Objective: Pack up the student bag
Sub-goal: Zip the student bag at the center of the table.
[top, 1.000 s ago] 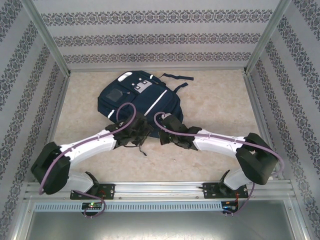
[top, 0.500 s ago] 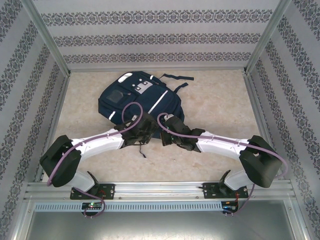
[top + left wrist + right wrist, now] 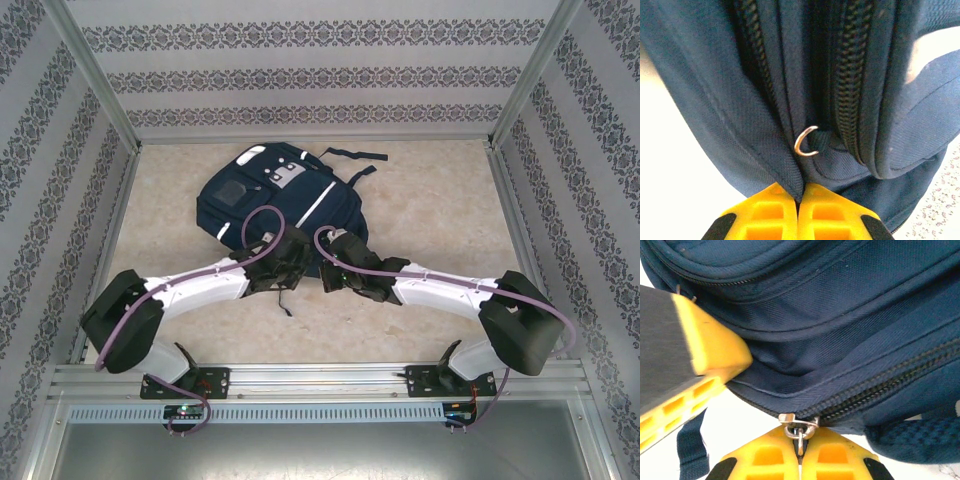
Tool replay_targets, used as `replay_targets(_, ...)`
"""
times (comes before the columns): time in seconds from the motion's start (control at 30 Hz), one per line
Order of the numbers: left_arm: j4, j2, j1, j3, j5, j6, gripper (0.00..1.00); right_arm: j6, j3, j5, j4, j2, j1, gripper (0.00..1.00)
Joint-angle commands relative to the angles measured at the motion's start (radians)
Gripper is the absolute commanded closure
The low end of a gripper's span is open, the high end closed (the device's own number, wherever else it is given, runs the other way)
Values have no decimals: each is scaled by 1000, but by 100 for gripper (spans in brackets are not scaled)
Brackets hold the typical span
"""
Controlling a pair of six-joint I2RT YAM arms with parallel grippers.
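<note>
Left gripper (image 3: 799, 200) (shifted right toward frame centre since a second ago) pinches student bag (image 3: 730, 100) fabric; right gripper (image 3: 800, 452) unchanged, clamping zipper pull (image 3: 799, 426).

left end effector (image 3: 799, 196) closed from open onto student bag (image 3: 285, 205) seam, left arm shifted forward and inward

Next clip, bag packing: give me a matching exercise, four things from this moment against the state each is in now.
Things:
1. left pincer
2. right pincer
3. student bag
4. metal ring

States:
A. lying on the table
B. shut on the zipper pull
C. silver, not gripped, beside a closed zipper
D. shut on a seam of the student bag

Pairs: 1-D, 2-B, 3-A, 4-C
</note>
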Motion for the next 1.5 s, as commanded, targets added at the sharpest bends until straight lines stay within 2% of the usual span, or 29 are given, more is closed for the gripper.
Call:
replay_targets(0.0, -264, -117, 36, -11, -131, 16, 100, 7, -11, 31, -14, -58, -25, 100)
replay_targets(0.1, -401, -219, 67, -38, -183, 8, 100, -5, -31, 30, -30, -81, -69, 100)
replay_targets(0.23, -489, -360, 126, -109, -220, 8, 100, -30, -44, 17, -42, -87, -139, 100)
replay_targets(0.3, -510, -422, 188, -139, -201, 44, 100, -46, -43, 10, -45, -73, -166, 100)
replay_targets(0.4, -556, -477, 328, -147, -153, 172, 100, -61, -30, -3, -47, -48, -193, 100)
replay_targets(0.5, -625, -465, 495, -92, -135, 368, 100, -71, -1, -26, -47, -13, -191, 100)
replay_targets(0.63, -590, -373, 725, -27, -29, 581, 100, -73, 52, -66, -43, 39, -156, 100)
replay_targets(0.7, -563, -310, 801, 9, -2, 654, 100, -69, 93, -67, -50, 73, -117, 100)
replay_targets(0.83, -571, -160, 893, 109, -20, 787, 100, -51, 180, -109, -37, 162, -31, 100)
replay_targets(0.93, -600, -103, 903, 180, 23, 819, 100, -44, 245, -124, -28, 219, 17, 100)
replay_targets(1.0, -602, -110, 903, 179, 77, 797, 87, -39, 274, -134, -19, 247, 32, 100)
replay_targets(1.1, -588, -178, 892, 131, 174, 726, 62, -36, 307, -151, -12, 276, 39, 100)
replay_targets(1.13, -588, -211, 883, 109, 200, 698, 59, -38, 315, -158, -10, 282, 39, 100)
replay_targets(1.33, -636, -413, 771, -10, 270, 516, 54, -38, 343, -178, -2, 307, 38, 100)
replay_targets(1.47, -571, -517, 635, -100, 283, 342, 52, -32, 350, -186, 5, 317, 39, 100)
